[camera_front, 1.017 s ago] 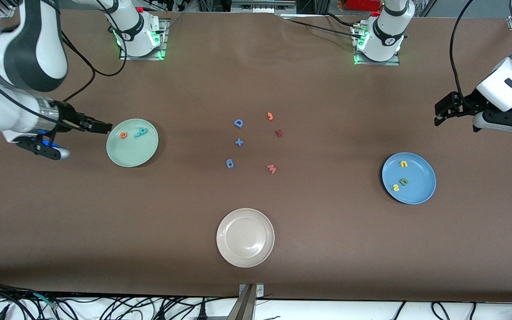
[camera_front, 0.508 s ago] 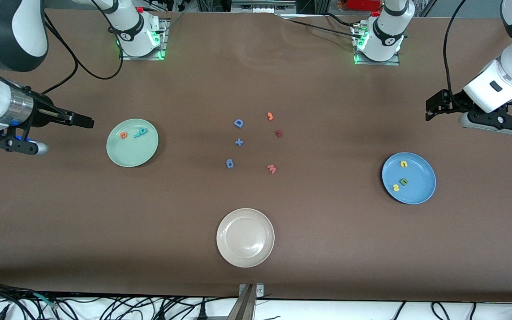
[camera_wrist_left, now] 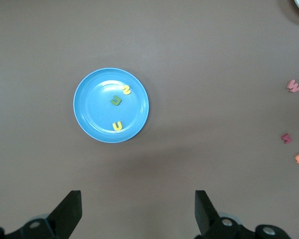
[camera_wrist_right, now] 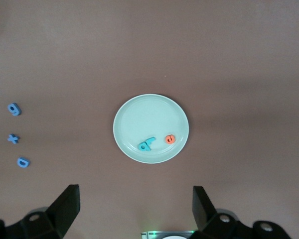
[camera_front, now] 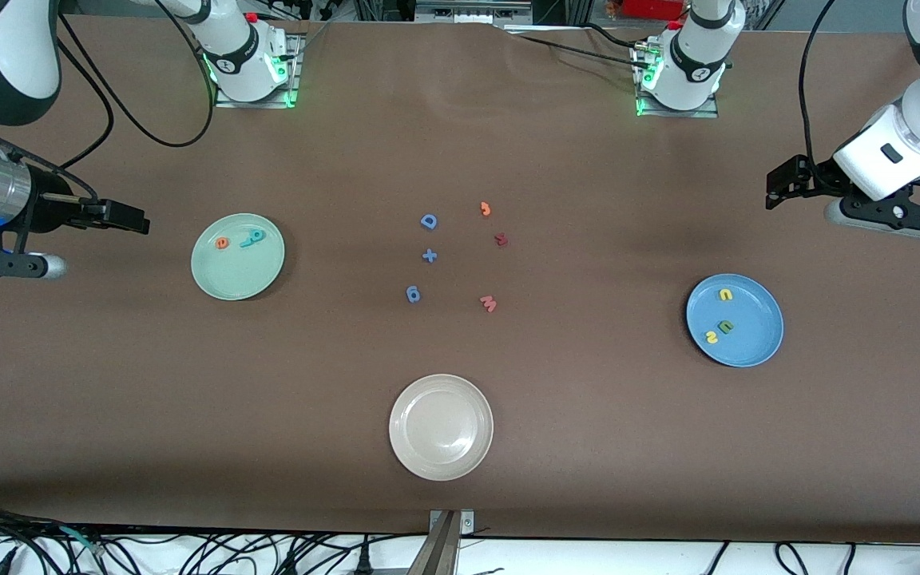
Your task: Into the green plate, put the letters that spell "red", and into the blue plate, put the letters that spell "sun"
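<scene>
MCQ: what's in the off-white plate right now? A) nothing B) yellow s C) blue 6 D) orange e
A: the off-white plate shows only its bare surface; the blue 6 lies on the table farther from the front camera, and the orange e sits in the green plate.

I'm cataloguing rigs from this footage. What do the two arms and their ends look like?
Both arms are glossy white with black joint bands. Each ends in a black two-finger pincer: the left pincer and the right pincer. Black cables loop along both arms, and the bases glow green. The right arm also shows a silver wrist ring.
</scene>
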You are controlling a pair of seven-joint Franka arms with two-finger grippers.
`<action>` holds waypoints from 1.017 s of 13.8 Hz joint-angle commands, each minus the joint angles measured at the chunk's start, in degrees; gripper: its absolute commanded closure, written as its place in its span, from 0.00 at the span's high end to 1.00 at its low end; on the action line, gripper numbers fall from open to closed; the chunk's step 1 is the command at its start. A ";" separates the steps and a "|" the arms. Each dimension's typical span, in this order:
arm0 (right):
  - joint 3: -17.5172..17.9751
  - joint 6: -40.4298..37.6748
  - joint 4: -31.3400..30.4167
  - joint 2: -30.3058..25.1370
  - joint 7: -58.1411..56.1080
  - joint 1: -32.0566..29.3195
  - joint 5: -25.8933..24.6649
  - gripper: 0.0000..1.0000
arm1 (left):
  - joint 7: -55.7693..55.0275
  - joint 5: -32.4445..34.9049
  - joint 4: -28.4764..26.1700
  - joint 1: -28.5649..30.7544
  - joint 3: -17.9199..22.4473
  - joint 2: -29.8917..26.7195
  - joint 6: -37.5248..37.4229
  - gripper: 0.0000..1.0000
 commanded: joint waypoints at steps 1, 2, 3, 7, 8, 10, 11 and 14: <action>14.08 1.23 1.48 -1.73 -0.97 -11.96 -4.60 1.00 | 0.35 -0.69 0.35 0.68 0.63 -0.13 -1.08 1.00; 18.84 1.50 1.22 -2.79 -0.97 -16.36 -5.13 1.00 | 0.26 -0.69 0.35 0.86 0.63 -0.04 -1.08 1.00; 22.80 1.59 1.21 -3.06 -0.97 -20.32 -5.31 1.00 | 0.08 -0.69 0.44 0.86 0.63 0.22 -0.99 1.00; 37.39 3.26 0.17 -3.67 -1.06 -33.78 -10.22 1.00 | -0.01 -0.61 0.53 0.86 0.63 1.28 -0.81 1.00; 39.34 4.57 -0.97 -4.20 -1.06 -35.29 -10.84 1.00 | 0.08 -0.60 0.53 0.86 0.63 1.28 -0.81 1.00; 39.54 7.12 -3.70 -5.52 -1.06 -35.48 -10.85 1.00 | 0.78 -0.60 0.53 0.95 0.63 1.37 -0.81 1.00; 39.54 7.13 -3.53 -5.26 -1.06 -35.48 -10.76 1.00 | 0.87 -0.60 0.44 0.95 0.63 1.54 -0.81 1.00; 39.45 6.78 -3.18 -4.91 -0.88 -35.30 -10.58 1.00 | 0.96 -0.60 0.44 1.04 0.72 1.63 -0.81 1.00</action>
